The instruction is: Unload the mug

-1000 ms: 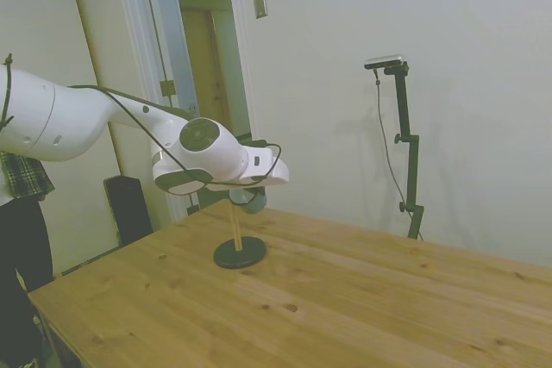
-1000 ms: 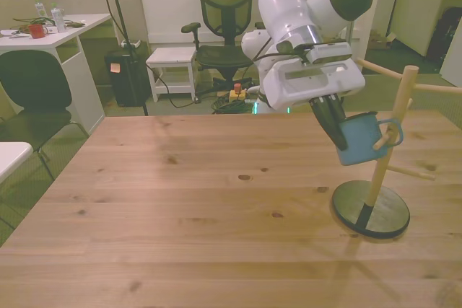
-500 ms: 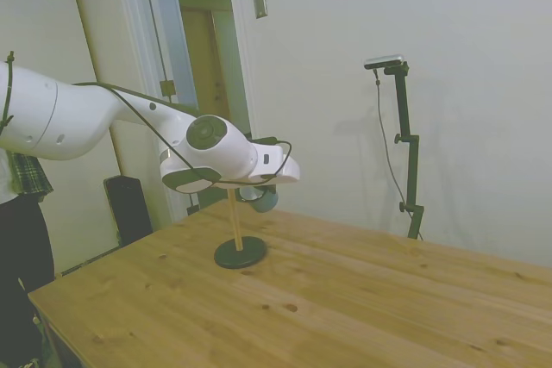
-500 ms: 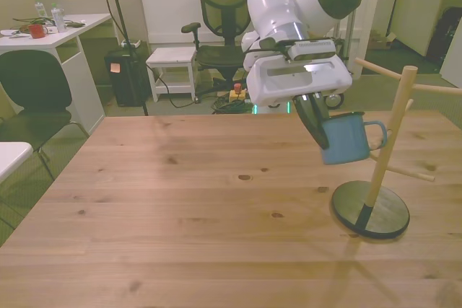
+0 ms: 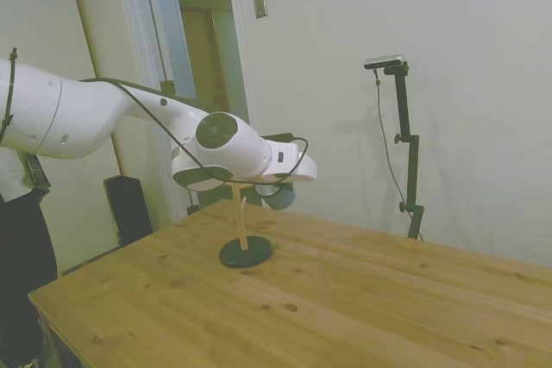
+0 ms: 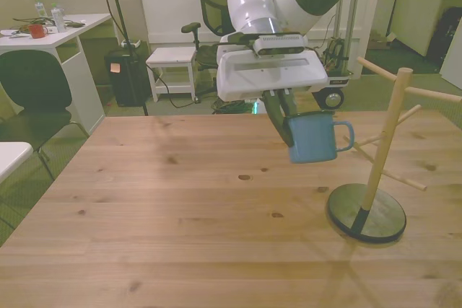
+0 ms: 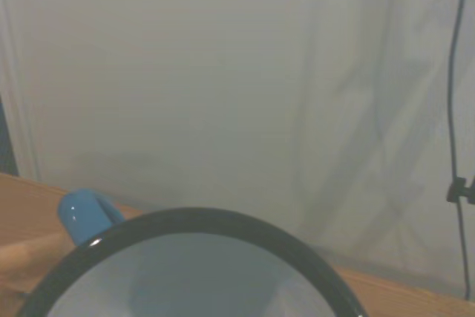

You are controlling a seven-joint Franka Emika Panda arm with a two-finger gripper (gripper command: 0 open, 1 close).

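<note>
— Stood near the table's (image 6: 144,236) edge at the front view's right: a wooden branched stand (image 6: 382,151) on a round black base.

— Behind the table? Saw an office chair (image 6: 225,6), a white stool (image 6: 173,59), a white desk (image 6: 50,34).

— Also glimpsed a person (image 5: 21,239) by the doorway (image 5: 203,58).

The mug (image 6: 312,138) hangs in the gripper (image 6: 280,122) above the table (image 6: 180,221) — on the front view's left of the stand (image 6: 375,178).
</note>
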